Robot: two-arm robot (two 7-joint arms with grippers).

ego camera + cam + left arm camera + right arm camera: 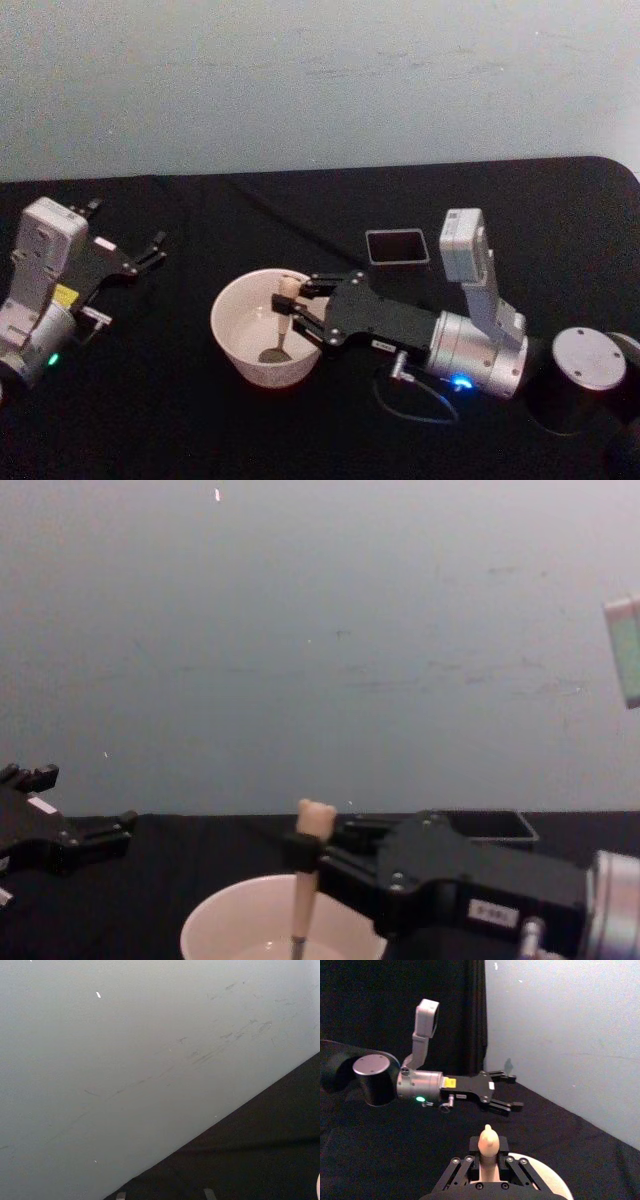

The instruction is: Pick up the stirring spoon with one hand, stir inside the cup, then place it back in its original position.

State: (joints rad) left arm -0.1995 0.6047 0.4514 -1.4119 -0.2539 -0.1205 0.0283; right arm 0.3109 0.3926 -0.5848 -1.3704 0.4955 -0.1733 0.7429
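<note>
1. This looks like a robotics lab, set up as a test bench
2. The work surface is a table draped in plain black cloth [180, 430]
3. Behind it is a bare pale grey wall [320, 80] with faint dark scuff marks [225, 1042]
4. A silver-and-black left robot arm [40, 300] and a matching right robot arm [475, 350] reach over the cloth, the right one with a white boxy camera block [462, 245] on its wrist

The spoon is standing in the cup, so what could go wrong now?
The right gripper holds the stirring spoon nearly upright with its tip low in the cup; a wide stir might shove or tip the cup. The left gripper rests open off to the left, so nothing steadies it.
</note>
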